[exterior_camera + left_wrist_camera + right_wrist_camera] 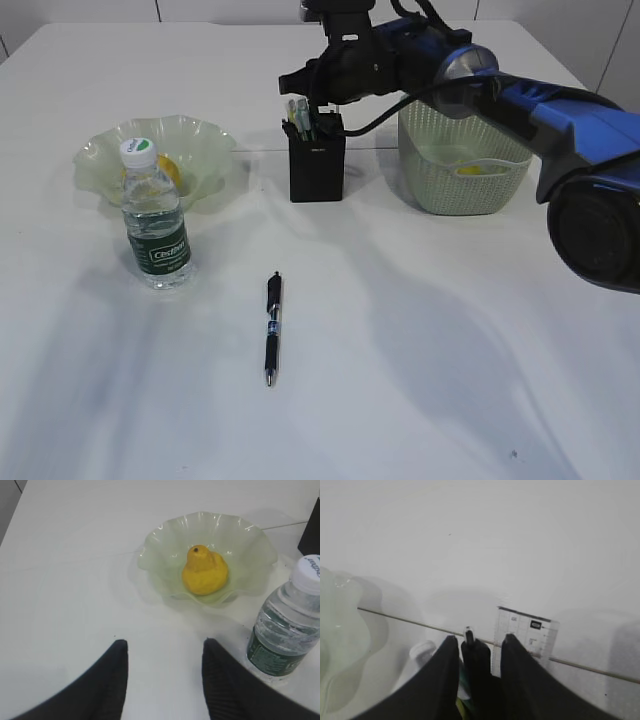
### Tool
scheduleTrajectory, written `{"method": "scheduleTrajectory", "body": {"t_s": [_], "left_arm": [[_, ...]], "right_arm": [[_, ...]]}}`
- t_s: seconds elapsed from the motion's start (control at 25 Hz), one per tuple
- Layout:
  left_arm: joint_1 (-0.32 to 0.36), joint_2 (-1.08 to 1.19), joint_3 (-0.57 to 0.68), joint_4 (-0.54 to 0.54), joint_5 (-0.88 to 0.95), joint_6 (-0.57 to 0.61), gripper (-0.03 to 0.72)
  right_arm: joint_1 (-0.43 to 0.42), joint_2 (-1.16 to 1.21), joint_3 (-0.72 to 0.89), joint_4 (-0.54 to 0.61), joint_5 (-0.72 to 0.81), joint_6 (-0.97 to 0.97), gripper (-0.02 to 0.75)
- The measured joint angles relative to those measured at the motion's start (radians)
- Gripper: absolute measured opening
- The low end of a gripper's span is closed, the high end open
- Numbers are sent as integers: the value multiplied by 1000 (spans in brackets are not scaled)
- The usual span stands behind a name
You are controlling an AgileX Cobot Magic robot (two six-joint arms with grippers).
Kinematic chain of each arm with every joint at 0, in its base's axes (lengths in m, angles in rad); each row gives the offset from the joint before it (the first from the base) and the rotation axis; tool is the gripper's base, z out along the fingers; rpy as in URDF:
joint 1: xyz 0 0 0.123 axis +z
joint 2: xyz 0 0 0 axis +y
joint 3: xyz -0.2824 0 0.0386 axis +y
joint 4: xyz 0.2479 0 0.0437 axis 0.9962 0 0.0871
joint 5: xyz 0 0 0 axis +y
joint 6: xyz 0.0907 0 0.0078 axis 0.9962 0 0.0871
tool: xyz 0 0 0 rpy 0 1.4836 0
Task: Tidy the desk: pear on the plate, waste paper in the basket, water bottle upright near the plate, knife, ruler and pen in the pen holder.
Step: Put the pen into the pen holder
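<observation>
Pen (272, 328), the dark blue-black click pen, lies flat on the large plain white desk (420, 380), in open space in front of the matte black square pen holder (317, 170) and well apart from it: the one item I judge not yet put away. My right gripper (477, 652) hovers over that holder with the fingers parted, and between them I see a dark upright tool handle (470, 642); I cannot tell whether I am touching it. Just beside it stands the clear transparent plastic ruler (525, 635), upright in the cup.

Risk, as I judge it: if I lift away while a finger is snagged on the handle or the ruler, I could drag one out or tip the holder. It stands just beside the sage-green perforated basket (462, 165), so a sideways bump is possible there too (something yellow lies inside the basket, and I can't identify it).

My left gripper (165, 680) hangs with its fingers spread and nothing between them, near the small clear water bottle with the dark green label (287, 630). That bottle stands upright just in front of the pale green ruffled glass plate (250, 535), the yellow pear (204, 571) sitting in the dish. A careless swing could topple the bottle.

Room for moving: plenty of bare desk around the pen, clear on all sides; the back edge is crowded.
</observation>
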Motion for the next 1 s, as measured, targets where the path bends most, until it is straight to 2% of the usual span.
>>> {"method": "scheduleTrajectory", "body": {"t_s": [1.0], "left_arm": [[0, 0, 0, 0, -2, 0, 341]], "right_arm": [[0, -123, 0, 2, 71, -101, 229]]}}
